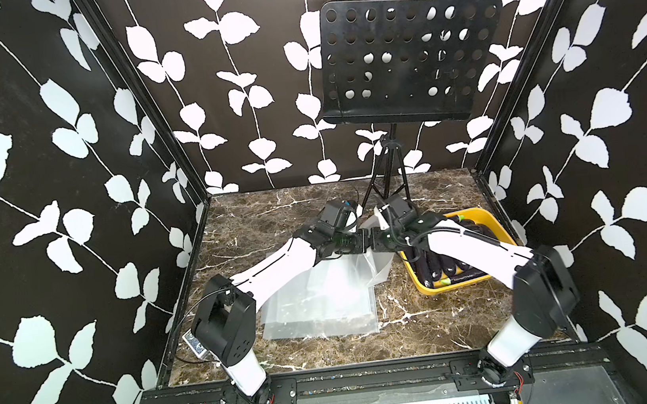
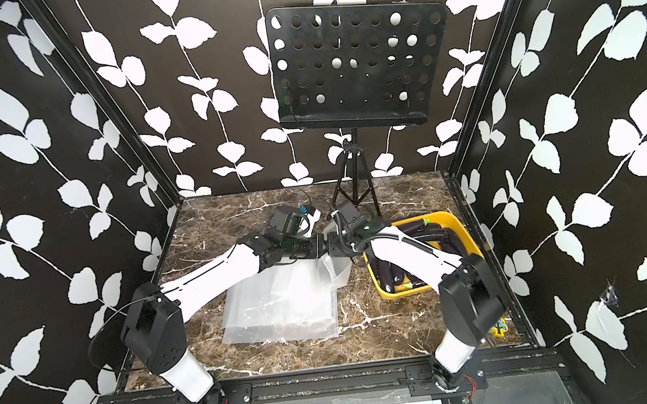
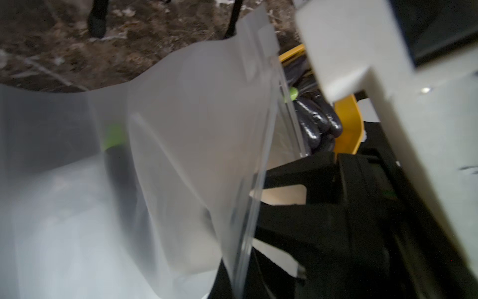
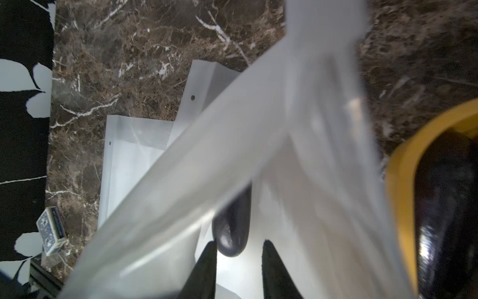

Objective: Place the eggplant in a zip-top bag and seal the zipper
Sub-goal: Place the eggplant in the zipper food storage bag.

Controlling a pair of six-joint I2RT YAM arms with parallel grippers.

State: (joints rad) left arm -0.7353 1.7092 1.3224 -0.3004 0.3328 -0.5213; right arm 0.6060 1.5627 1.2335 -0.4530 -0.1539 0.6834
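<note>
Marble-patterned tabletop (image 1: 265,218) is filling the floor of a booth whose black walls (image 1: 40,169) are carrying a white leaf print. Two arms are meeting over its middle.

The left gripper (image 1: 361,243) is pinching closed on the lip of one frosted zip-top bag (image 3: 196,124), holding its mouth up off the table. The right gripper (image 4: 239,248) is reaching into that mouth with its jaws standing apart, clamping nothing.

One eggplant (image 4: 232,225) is lying inside the bag just past those fingertips, with its dark rounded end toward the right gripper. In the left wrist view its green stem end is showing through the film.

Under the lifted bag, at least two flat bags (image 1: 326,314) are lying in a loose stack. Just right of the stack, one yellow bin (image 1: 439,290) is holding several spare eggplants (image 1: 433,269). The right arm is partly hiding them, so their number is unclear.

One boxed card deck (image 4: 51,230) is sitting at the near left edge. One black perforated music stand (image 1: 413,60) is standing at the far side.
</note>
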